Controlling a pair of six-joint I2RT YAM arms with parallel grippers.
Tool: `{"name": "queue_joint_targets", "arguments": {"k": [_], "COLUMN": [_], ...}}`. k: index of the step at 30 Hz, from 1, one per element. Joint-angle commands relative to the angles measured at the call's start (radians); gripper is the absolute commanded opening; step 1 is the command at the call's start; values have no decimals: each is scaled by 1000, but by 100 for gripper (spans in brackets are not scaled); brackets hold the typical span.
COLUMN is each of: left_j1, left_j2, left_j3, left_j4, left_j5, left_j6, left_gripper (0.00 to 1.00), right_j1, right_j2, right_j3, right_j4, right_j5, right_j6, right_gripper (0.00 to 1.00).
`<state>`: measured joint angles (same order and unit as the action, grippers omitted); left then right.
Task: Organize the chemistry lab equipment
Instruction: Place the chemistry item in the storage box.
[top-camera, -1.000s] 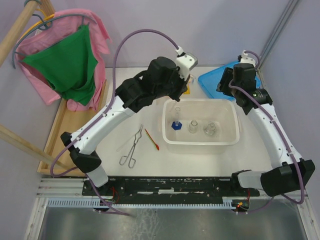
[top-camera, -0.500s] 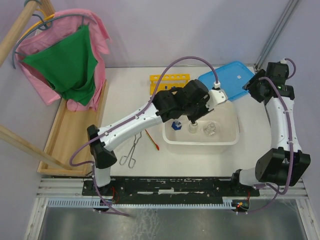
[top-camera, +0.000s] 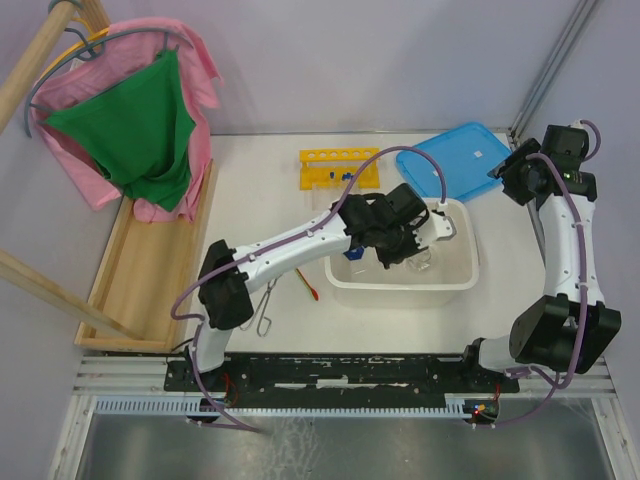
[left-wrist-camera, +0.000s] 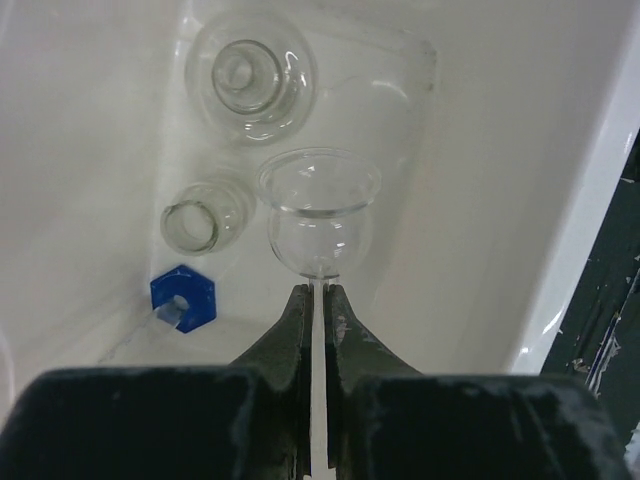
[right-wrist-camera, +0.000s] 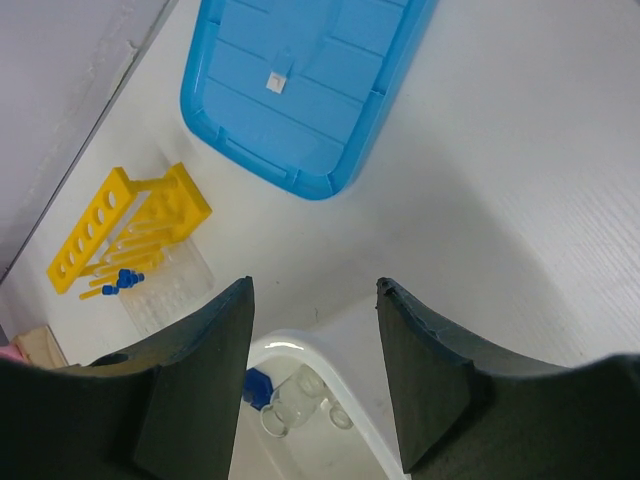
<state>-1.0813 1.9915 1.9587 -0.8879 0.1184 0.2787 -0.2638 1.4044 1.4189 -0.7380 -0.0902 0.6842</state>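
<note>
1. Chemistry lab equipment is scattered: nearest you, the metal tongs (top-camera: 266, 308) and thin red rod (top-camera: 306, 283) lie loose on the table (top-camera: 250, 200).
2. Inside the white tub (top-camera: 400, 290), your left claw (left-wrist-camera: 317, 290) is pinched tight on the stem of a clear glass bulb (left-wrist-camera: 320, 225), probably to set it down beside two flasks (left-wrist-camera: 250, 75) and a blue cap (left-wrist-camera: 183, 298).
3. Farthest, the yellow rack (top-camera: 340, 158) sits beside the blue lid (top-camera: 450, 155). Your right claw (right-wrist-camera: 315, 290) hangs wide apart, empty.

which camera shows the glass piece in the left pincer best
The left wrist view: the left pincer is shut on the thin stem of the glass piece, bowl and rim clear against the tub. From the top the arm hides it; the right wrist view shows only vague glass in the tub.
</note>
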Motion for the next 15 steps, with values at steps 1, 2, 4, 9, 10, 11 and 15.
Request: {"name": "queue_joint_targets", "arguments": {"k": [1,2,4,9,10,11,15], "left_j1": [1,0,1,1,0,-1,-1], "left_j2": [40,49,64,83,85,86,100], "left_j3": [-5,-11,-25,-75,-84,-93,-104], "left_j4": [18,17,20,29,31,35,38], "left_j5": [75,76,80,69,64,59,54], "left_j6": [46,49,51,57,58,60,62], "left_gripper": [3,3,3,3,3,3,3], "right_j1": [-5,-5,-6,-6,-6,-6,-5], "right_j2": [-43,-45,-51,-64,-66,-66,-66], "right_j3": [-6,-9,-17,-41,-46,-51,-60], "right_j4": [40,39,39,54,57,61,73], "right_j5": [-3,-3,-4,-22,-28,-29,-43], "right_j6": [3,0,-1,5,6,7,13], "right_gripper": [61,61,61,61,61,61,61]}}
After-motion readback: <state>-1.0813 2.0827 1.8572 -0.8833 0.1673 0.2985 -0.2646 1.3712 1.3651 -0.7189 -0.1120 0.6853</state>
